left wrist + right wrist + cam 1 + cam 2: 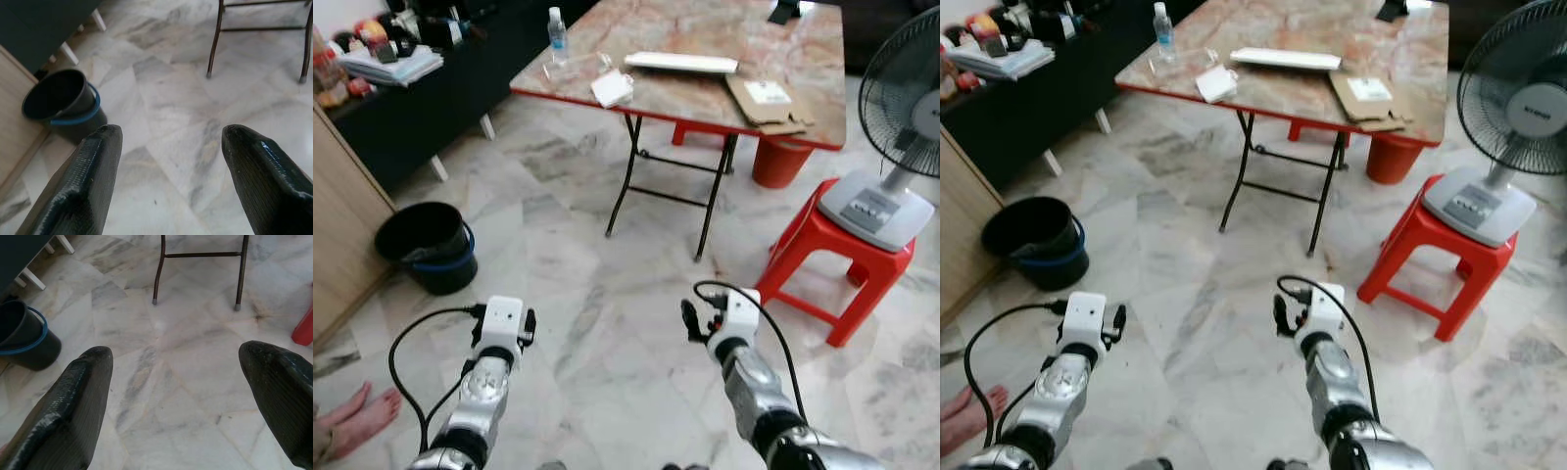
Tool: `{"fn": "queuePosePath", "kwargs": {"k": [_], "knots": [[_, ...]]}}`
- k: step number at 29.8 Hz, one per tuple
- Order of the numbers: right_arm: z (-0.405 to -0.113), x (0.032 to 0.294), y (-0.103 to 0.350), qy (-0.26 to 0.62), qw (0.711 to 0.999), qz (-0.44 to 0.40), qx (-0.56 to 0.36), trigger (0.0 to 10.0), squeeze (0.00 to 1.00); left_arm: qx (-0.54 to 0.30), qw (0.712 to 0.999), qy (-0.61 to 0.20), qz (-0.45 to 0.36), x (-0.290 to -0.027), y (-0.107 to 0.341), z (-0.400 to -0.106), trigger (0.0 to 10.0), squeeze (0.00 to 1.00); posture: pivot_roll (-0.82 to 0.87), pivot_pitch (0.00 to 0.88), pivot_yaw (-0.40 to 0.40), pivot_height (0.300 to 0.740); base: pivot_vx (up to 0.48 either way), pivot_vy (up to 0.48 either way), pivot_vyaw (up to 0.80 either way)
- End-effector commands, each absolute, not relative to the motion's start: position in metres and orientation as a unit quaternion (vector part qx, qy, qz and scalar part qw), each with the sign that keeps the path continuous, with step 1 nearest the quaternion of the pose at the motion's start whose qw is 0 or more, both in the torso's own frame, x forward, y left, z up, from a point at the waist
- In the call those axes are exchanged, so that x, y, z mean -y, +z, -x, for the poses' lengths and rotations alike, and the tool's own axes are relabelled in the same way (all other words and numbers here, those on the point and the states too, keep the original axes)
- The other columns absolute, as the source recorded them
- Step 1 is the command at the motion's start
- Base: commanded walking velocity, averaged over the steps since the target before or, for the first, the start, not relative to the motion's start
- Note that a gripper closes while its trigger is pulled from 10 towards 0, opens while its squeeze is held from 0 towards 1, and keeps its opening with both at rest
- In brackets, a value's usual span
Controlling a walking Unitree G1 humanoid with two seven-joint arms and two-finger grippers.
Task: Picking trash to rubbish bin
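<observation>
A lived-in home room is indicated by a marble-tiled floor [607,323], a folding table [705,59] ahead of the right gripper [697,321], a fan [901,127] on a red stool [832,255], and a black bin [429,245].

Bright, even daylight, soft shadows under table [705,59], mild glare on floor [607,294], wrist views slightly soft

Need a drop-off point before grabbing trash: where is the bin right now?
The black bucket bin stands on the floor to the robot's front left, beside the wooden panel and left of the folding table.

bin [427,245] left, table [705,59] ahead, stool [837,250] right
</observation>
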State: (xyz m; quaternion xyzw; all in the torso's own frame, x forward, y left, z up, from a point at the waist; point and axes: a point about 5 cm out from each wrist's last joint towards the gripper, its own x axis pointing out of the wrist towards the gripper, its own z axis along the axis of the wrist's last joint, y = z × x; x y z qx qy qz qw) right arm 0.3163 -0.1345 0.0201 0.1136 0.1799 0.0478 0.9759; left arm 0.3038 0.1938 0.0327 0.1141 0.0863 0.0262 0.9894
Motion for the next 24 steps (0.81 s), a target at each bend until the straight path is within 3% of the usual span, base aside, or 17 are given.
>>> {"fn": "queuePosePath", "kwargs": {"k": [1,16,24], "knots": [[-0.316,0.132,0.021,0.05,0.977,-0.114,-0.175,10.0,0.0,-0.061,0.992,0.03,-0.11,-0.194,0.043,-0.31,10.0,0.0,0.09,0.161,0.02,0.74,0.0,0.0,0.0],[-0.333,0.118,0.048,0.086,0.985,-0.109,-0.106,10.0,0.0,0.0,0.992,0.033,-0.123,-0.181,0.062,-0.314,10.0,0.0,0.08,0.164,0.015,0.74,0.0,0.0,0.0],[-0.357,0.108,0.096,0.111,0.988,-0.108,0.0,10.0,0.0,0.047,0.99,0.047,-0.123,-0.183,0.088,-0.324,10.0,0.0,0.07,0.149,0.022,0.74,0.181,0.0,0.0]]}}
